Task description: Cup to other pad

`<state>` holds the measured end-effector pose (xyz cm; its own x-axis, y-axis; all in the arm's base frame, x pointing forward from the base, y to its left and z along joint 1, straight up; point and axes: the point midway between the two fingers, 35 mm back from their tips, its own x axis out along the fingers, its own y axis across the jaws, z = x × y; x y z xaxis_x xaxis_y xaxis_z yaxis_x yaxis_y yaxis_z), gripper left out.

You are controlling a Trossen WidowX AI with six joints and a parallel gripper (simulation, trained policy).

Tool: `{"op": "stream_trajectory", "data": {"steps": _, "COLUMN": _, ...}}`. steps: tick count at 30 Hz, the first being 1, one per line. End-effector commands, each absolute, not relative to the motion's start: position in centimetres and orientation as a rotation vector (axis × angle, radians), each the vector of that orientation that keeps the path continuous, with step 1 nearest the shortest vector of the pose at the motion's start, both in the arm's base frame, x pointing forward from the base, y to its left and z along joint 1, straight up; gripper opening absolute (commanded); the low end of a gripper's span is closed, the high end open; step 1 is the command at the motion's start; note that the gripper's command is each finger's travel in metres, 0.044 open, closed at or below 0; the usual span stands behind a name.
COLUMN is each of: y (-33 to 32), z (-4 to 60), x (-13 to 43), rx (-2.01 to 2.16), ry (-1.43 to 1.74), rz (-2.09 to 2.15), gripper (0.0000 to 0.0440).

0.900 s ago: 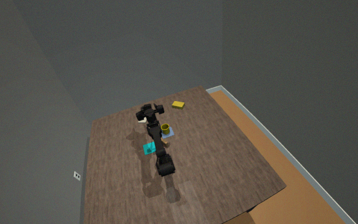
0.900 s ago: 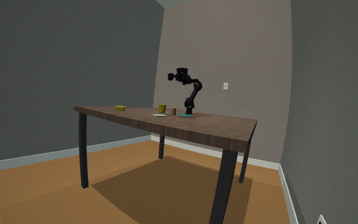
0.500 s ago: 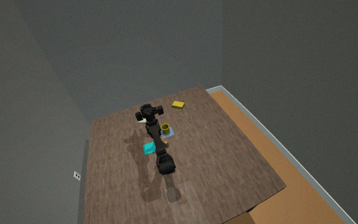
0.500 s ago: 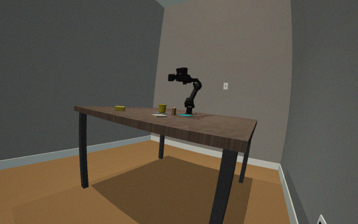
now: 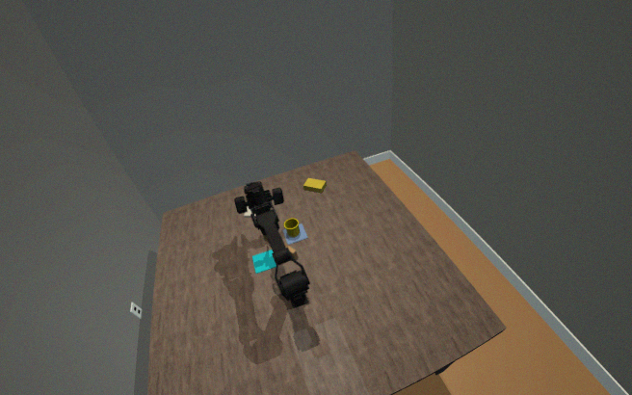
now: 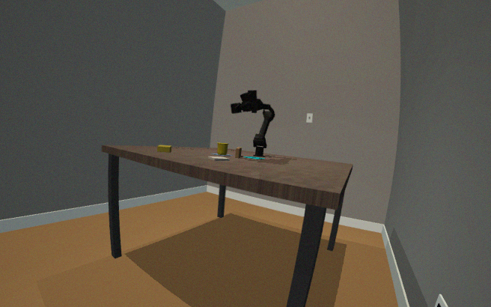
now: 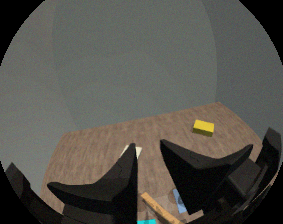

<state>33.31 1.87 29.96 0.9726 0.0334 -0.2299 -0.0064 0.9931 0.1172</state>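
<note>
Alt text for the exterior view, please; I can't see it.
A yellow cup stands upright on a blue pad, with the black gripper raised above the table, away from it. Nearby are a cyan pad, a wooden block and a flat white piece; a yellow block lies farther left.
</note>
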Motion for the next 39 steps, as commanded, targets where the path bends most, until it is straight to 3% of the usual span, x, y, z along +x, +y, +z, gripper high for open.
{"op": "stream_trajectory", "data": {"steps": 1, "y": 2.4, "z": 29.7, "x": 33.8, "rx": 0.144, "ry": 0.286, "rz": 0.023, "gripper": 0.0118}}
{"op": "stream_trajectory", "data": {"steps": 16, "y": 4.2, "z": 27.9, "x": 34.9, "rx": 0.226, "ry": 0.514, "rz": 0.017, "gripper": 0.0101}}
{"op": "stream_trajectory", "data": {"steps": 39, "y": 5.2, "z": 24.4, "x": 35.6, "rx": 0.251, "ry": 0.871, "rz": -0.063, "gripper": 0.0126}}
